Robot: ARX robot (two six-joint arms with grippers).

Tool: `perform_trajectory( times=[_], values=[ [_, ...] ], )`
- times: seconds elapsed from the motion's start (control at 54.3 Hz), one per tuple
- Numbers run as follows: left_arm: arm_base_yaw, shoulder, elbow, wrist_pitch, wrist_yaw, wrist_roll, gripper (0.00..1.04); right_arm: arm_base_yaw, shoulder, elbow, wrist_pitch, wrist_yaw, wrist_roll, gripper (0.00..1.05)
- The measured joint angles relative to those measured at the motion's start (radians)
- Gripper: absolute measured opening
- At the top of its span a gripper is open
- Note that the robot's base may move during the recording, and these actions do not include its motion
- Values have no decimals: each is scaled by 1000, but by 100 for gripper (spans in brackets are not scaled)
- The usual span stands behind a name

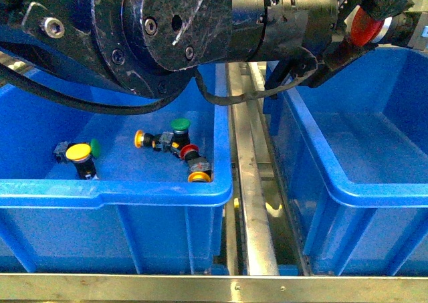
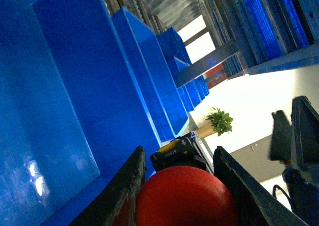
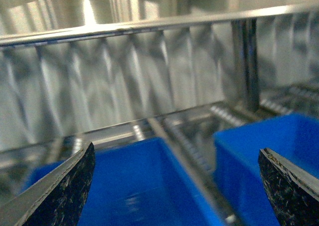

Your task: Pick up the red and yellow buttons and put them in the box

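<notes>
Left gripper point(image 2: 182, 183) is clamped on the red button point(image 1: 365, 27), its long axis roughly level, and it looks to be over the box point(image 1: 374, 189), so the release goes straight down. Right gripper point(image 3: 177, 186) is spread wide with nothing in it. Yellow button point(image 1: 78, 152) sits upright in the left bin point(image 1: 134, 190), well apart, on my left arm's side.

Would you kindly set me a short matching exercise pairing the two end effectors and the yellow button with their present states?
Things:
1. left end effector
2. right end effector
3. yellow button

States:
a. lying in the left-hand blue bin
b. shut on a red button
c. open, nothing between its fingers

Pairs: 1-b, 2-c, 3-a.
</notes>
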Motion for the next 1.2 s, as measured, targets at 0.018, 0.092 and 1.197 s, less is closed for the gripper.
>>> perform_trajectory(
  times=[0.018, 0.092, 1.197],
  values=[
    [0, 0, 0, 0, 0, 2, 33, 0, 10, 14, -22, -8, 65, 98],
    [0, 0, 0, -2, -1, 3, 33, -2, 46, 47, -84, -53, 287, 98],
    [-33, 34, 0, 93, -24, -41, 33, 285, 198, 78, -153, -53, 1375, 98]
  ],
)
